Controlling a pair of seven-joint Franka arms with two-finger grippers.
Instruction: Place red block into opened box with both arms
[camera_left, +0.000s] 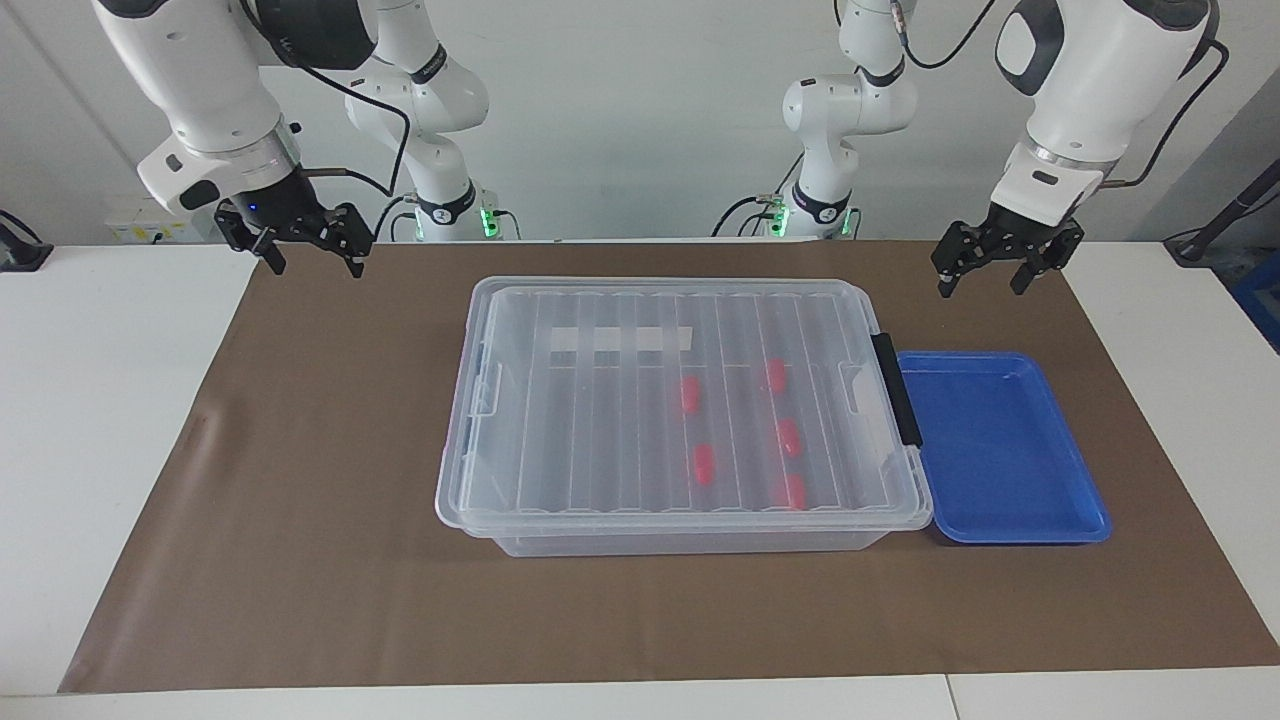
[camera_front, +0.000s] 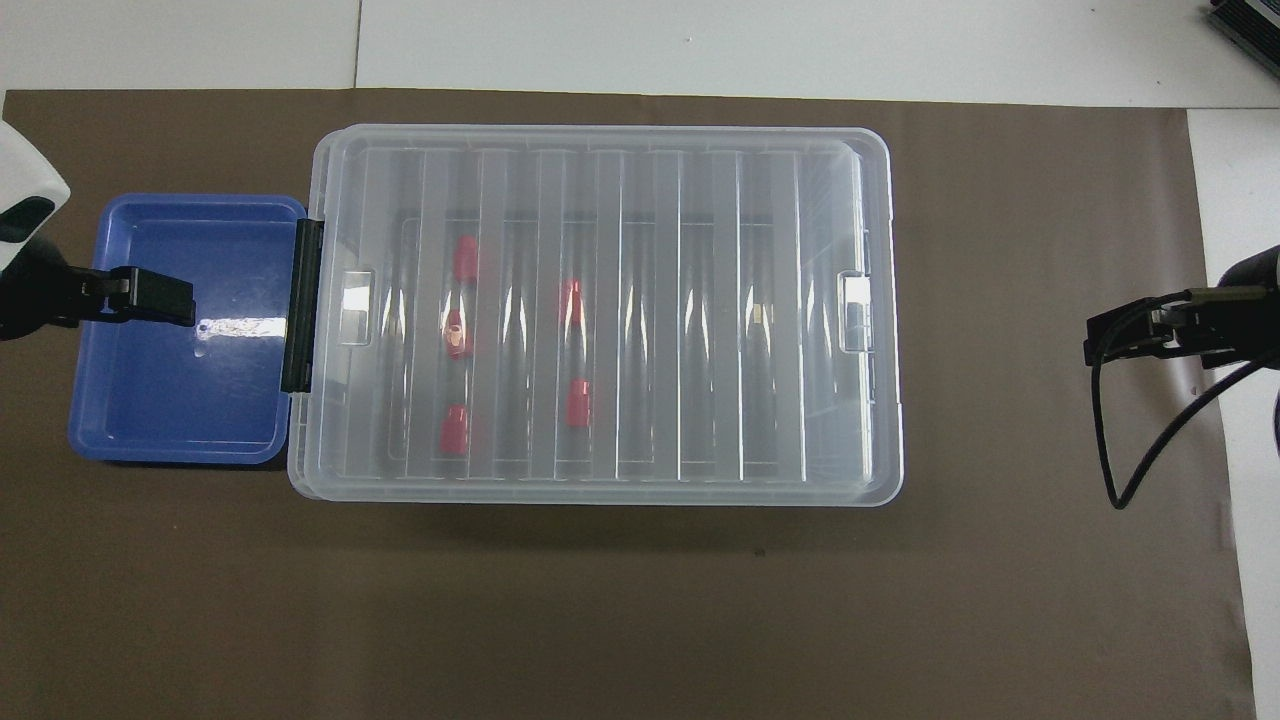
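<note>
Item: red blocks (camera_left: 704, 463), five alike, lying on the floor of the clear storage bin (camera_left: 500, 545), seen through its ribbed transparent lid (camera_left: 600, 420), which is sitting shut on the rim. All five are gathering toward the left arm's end of the bin, in two short rows running nearer-to-farther from the robots; in the overhead view (camera_front: 455, 428) each block's long axis is lying the same way.

Bin: long axis running between the two arms' ends of the table; black handle bar (camera_left: 896, 388) at the left arm's end, touching the shallow blue tray (camera_left: 1085, 520) beside it.

Left gripper (camera_left: 993, 272): hanging empty, fingers spread, over the blue tray. It is the nearer one to the blocks and the handle bar.

Right gripper (camera_left: 312, 254): hanging empty, fingers spread, over the mat at its own end, well apart from the bin.

Judgement: the lid is barring any reach; it wants lifting first.
</note>
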